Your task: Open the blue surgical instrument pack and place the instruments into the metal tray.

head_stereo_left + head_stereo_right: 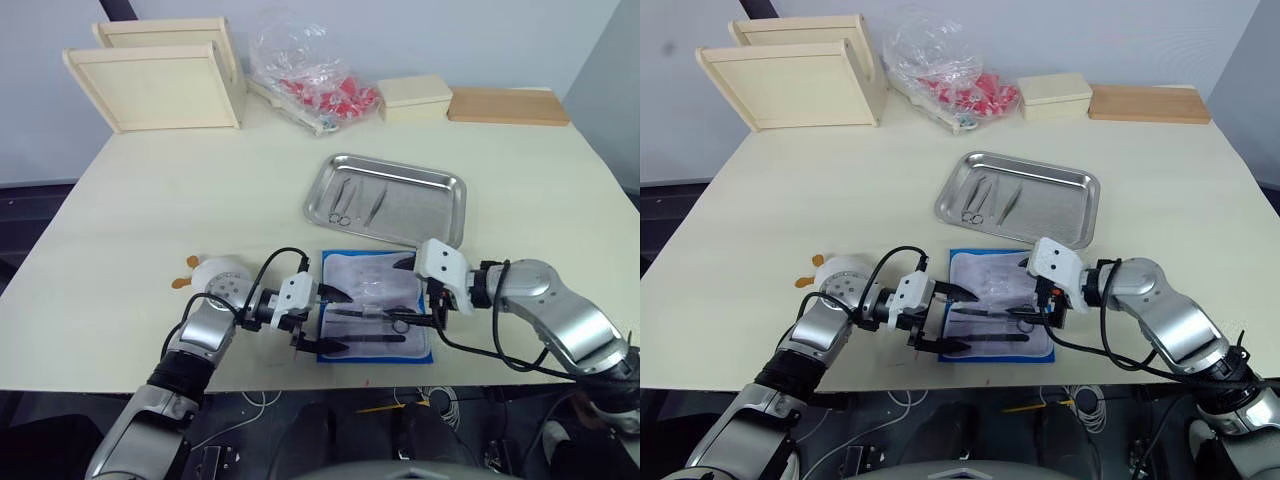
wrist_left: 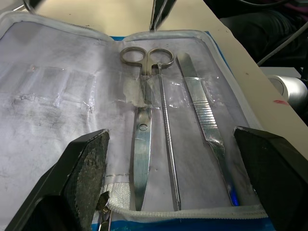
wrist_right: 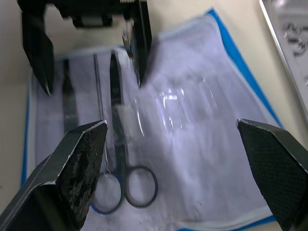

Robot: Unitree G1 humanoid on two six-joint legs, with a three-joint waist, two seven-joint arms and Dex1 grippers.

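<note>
While your blue surgical instrument pack (image 1: 376, 320) lies unfolded, both grippers, left (image 1: 333, 320) and right (image 1: 420, 292), hover spread wide over its scissors (image 2: 143, 139); a few instruments (image 1: 355, 203) sit in the metal tray (image 1: 440, 215).

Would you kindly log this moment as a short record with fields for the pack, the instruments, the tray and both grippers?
pack: blue surgical instrument pack lies unfolded at the table's near edge, whitish pocketed panel up
instruments in pack: scissors, a thin probe and a flat ridged handle, side by side under a clear strap
metal tray: beyond the pack, already holding a few instruments
left gripper: open, at the pack's left edge
right gripper: open, over the pack's right side
</note>
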